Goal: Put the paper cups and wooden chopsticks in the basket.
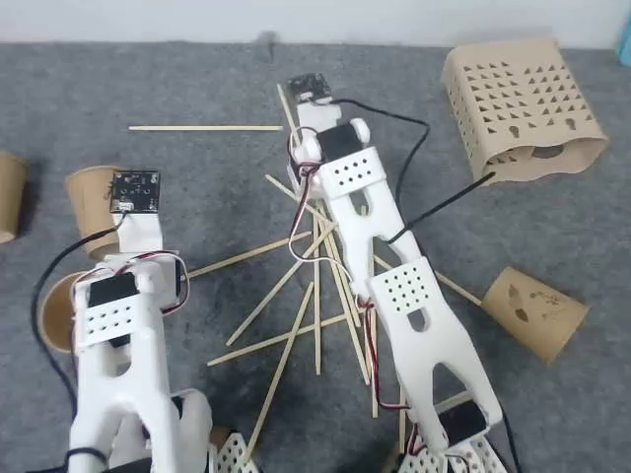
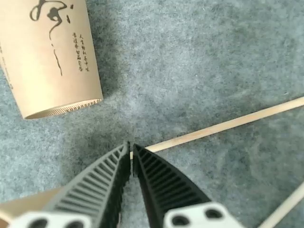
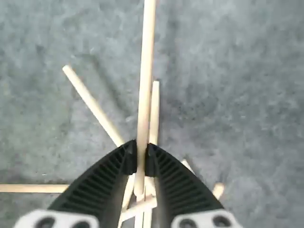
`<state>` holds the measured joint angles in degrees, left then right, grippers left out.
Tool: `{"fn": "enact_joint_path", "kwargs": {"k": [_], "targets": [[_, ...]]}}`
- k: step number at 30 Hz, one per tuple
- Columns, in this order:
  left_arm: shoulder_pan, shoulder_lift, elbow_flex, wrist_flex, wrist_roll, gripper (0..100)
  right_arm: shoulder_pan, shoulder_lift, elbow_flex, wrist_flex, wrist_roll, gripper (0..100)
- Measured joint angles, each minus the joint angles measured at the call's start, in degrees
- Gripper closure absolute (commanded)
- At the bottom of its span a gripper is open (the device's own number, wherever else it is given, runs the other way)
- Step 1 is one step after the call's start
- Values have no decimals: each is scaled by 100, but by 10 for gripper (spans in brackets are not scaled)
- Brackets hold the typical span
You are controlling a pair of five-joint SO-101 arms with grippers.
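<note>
Grey felt table (image 1: 197,79) with stuff scattered all over. The basket (image 1: 523,108) is tipped on its side, well off past the right gripper (image 3: 141,159) and to its right, nothing in it that I can see.

Four cups out. One cup (image 2: 52,57) lies on its side near the left gripper (image 2: 131,151), a bit ahead of the tips and off to the left, not touching them. Another cup (image 1: 54,310) sits back beside that arm, a third (image 1: 10,195) is way out at the left edge, and the last one (image 1: 534,312) is lying down well to the right of the right arm.

The sticks (image 1: 316,335) are mostly a crossed heap under the right arm, plus a lone stick (image 1: 205,127) further out between the two arms.

Right jaws are clamped on one stick (image 3: 145,85), which pokes straight out ahead of the tips, with two more lying just underneath.

Left jaws are pressed together. A stick (image 2: 223,124) ends right at their tips, but I can't tell if it's actually caught.
</note>
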<state>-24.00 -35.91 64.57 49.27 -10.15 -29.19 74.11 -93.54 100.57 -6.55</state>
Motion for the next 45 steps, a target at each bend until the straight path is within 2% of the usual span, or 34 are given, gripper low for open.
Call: {"fn": "enact_joint_path", "kwargs": {"k": [10,15,20,29,36,45], "targets": [[-9,0,0,0,0,988,18,-193,0,0,176,992],[-9,0,0,0,0,988,123,-97,255,0,1495,992],[-9,0,0,0,0,988,721,316,290,-44,2637,992],[-9,0,0,0,0,988,932,457,308,-105,3833,992],[-9,0,0,0,0,988,501,457,316,9,4967,992],[-9,0,0,0,0,988,-308,413,580,9,5152,992]]}}
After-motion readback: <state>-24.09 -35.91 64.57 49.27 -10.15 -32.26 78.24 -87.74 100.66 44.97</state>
